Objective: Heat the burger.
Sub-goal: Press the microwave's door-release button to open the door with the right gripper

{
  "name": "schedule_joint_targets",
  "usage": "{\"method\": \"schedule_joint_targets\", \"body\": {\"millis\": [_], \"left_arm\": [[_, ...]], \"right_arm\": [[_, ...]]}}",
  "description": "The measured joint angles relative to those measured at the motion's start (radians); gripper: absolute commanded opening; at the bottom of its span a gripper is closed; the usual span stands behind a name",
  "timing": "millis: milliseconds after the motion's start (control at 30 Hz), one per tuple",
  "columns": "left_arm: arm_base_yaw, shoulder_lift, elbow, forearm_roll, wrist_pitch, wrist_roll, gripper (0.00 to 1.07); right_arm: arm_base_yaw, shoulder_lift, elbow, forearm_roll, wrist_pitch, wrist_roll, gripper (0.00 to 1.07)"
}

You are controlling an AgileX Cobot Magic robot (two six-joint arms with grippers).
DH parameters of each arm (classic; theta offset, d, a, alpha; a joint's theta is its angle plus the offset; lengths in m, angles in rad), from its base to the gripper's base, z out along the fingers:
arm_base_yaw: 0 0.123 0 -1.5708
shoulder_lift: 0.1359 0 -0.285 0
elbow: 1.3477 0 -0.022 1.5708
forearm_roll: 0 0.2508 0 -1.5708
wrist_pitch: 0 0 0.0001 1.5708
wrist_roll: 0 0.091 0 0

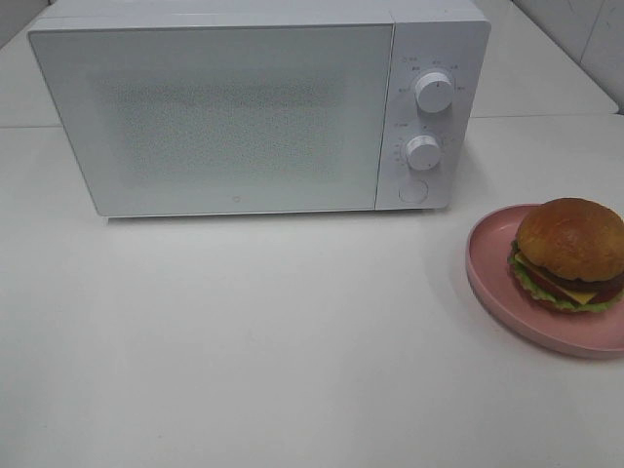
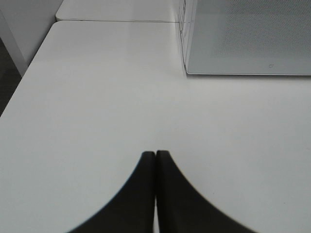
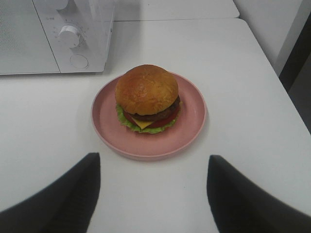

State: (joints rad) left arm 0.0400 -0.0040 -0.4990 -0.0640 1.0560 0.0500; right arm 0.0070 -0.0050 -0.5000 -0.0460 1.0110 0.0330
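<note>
The burger (image 1: pixel 570 252) (image 3: pixel 147 97), with a glossy brown bun, lettuce, cheese, tomato and patty, sits on a pink plate (image 1: pixel 492 268) (image 3: pixel 187 133) at the right edge of the table. A white microwave (image 1: pixel 258 107) stands at the back with its door closed. My right gripper (image 3: pixel 153 167) is open, its dark fingers (image 3: pixel 73 189) spread wide, short of the plate with nothing between them. My left gripper (image 2: pixel 155 154) is shut and empty over bare table, near the microwave's (image 2: pixel 248 39) front left corner. Neither arm shows in the exterior view.
The microwave has two white knobs (image 1: pixel 433 91) (image 1: pixel 423 152) and a round button (image 1: pixel 413 191) on its right panel. The white table (image 1: pixel 244 341) meets another table behind. Its right edge (image 3: pixel 286 111) lies close to the plate.
</note>
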Motion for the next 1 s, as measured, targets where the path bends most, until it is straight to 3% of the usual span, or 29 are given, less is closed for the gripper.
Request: {"method": "schedule_joint_targets", "body": {"millis": [1000], "left_arm": [[0.000, 0.000, 0.000, 0.000, 0.000, 0.000, 0.00]], "right_arm": [[0.000, 0.000, 0.000, 0.000, 0.000, 0.000, 0.61]]}}
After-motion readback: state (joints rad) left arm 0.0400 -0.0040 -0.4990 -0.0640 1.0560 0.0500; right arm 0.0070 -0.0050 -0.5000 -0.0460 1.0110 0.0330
